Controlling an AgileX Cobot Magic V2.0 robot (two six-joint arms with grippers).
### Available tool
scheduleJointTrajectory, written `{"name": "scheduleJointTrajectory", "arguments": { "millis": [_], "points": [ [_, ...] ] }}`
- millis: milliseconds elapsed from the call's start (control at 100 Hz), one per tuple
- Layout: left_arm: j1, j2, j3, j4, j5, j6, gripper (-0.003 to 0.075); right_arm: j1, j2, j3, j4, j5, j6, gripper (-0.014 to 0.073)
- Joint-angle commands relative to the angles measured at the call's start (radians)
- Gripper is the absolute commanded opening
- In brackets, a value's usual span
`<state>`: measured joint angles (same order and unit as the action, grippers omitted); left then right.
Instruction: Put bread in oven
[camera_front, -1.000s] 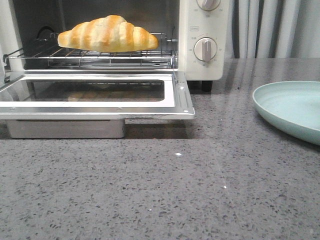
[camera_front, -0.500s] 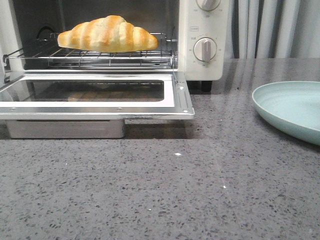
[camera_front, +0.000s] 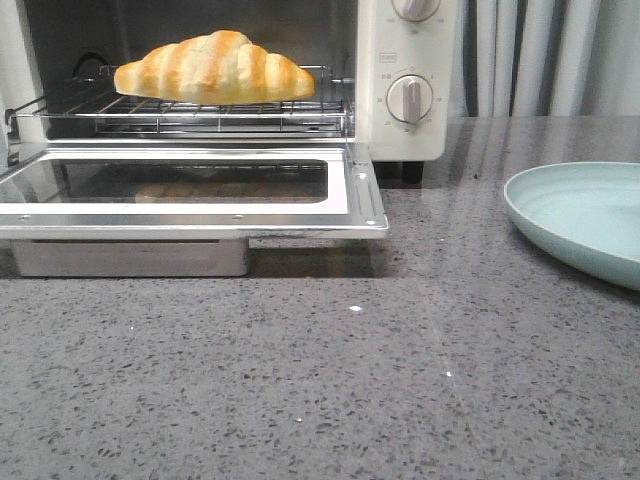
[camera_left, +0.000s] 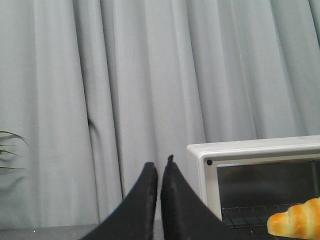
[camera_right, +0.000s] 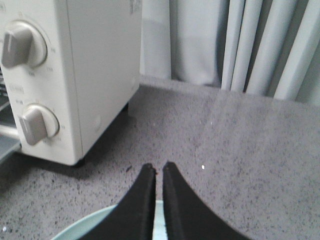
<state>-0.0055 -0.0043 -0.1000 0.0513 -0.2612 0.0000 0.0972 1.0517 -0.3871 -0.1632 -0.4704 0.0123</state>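
A: Golden-orange with pale cream stripes, that is the bread (camera_front: 215, 67). There is just one. It is long, fat in the middle and thin at both ends.

B: Where is it?

A: It lies on the wire rack (camera_front: 190, 112) inside the oven (camera_front: 400, 50). There is one oven, cream-white. Its door (camera_front: 190, 185) is down flat, with a glass window in it.

B: How many knobs?

A: Two round dials (camera_front: 410, 98), one above the other.

B: What else?

A: One pale green plate (camera_front: 590, 215) on the grey speckled counter (camera_front: 350, 380), well apart from the oven.

B: And the pincers?

A: Two. The left pincer (camera_left: 159, 167) is up in front of grey curtains (camera_left: 125, 100), its black fingers pressed together, holding nothing. The right pincer (camera_right: 157, 167) looks pressed together too, though I see a thin gap. It hangs over the plate's edge, I think.
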Motion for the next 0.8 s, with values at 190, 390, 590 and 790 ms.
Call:
{"name": "scheduleJointTrajectory", "arguments": {
  "millis": [190,390,590,790],
  "points": [
    [0.002,-0.031,0.033,-0.009,-0.103,0.0,-0.002,-0.004,0.022,-0.021,0.006,-0.046,-0.001,0.0015],
    [0.002,-0.031,0.128,-0.009,-0.099,0.0,-0.002,-0.004,0.048,-0.021,0.006,-0.051,-0.001,0.0015],
    [0.002,-0.029,0.126,-0.009,0.023,0.0,-0.002,-0.004,0.051,-0.021,0.006,-0.046,-0.001,0.0015],
    [0.002,-0.029,0.126,-0.009,0.026,0.0,-0.002,-0.004,0.051,-0.021,0.006,-0.046,-0.001,0.0015]
  ]
}}
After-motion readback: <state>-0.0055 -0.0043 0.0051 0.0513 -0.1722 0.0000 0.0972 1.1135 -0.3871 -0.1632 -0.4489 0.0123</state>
